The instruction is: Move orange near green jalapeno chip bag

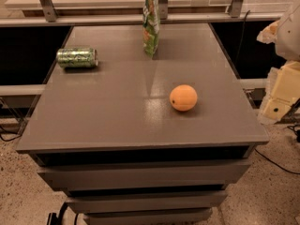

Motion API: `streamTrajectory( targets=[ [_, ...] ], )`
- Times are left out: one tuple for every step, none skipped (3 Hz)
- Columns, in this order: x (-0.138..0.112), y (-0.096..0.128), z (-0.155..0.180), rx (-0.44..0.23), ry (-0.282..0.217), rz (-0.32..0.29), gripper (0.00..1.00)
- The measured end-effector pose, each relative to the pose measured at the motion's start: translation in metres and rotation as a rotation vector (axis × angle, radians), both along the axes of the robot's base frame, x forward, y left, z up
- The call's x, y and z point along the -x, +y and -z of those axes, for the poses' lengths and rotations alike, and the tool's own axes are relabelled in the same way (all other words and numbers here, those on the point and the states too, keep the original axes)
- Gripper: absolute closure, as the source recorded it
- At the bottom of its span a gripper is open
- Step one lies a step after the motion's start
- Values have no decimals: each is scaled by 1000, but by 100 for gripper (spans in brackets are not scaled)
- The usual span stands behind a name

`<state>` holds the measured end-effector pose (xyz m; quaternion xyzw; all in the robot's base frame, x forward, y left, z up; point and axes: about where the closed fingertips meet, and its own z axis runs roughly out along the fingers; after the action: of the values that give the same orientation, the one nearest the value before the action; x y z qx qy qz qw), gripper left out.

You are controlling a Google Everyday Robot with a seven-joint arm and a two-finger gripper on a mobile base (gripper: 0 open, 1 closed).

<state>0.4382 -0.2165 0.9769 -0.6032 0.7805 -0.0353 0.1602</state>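
1. One small round matte orange (183, 97) lies unheld at the front right of the grey tabletop (117, 111), likely awaiting pickup.
2. Tall crinkly green jalapeno chip bag (151, 22) stands far back, well apart.
3. Claw is in view at the right edge; it is open.

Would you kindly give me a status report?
Gripper in view, open. Orange front right, untouched, apart from green jalapeno chip bag standing at back. Green can lying left, off the path.

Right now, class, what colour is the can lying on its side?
The can is patterned green, camera view. Tool in view.
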Motion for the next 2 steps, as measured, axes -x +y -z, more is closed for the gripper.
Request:
streamTrajectory(
  targets=[
    [0, 0, 0, 0, 0, 0, 0],
    [-10, 15, 3, -62, -13, 4, 0]
  ],
)
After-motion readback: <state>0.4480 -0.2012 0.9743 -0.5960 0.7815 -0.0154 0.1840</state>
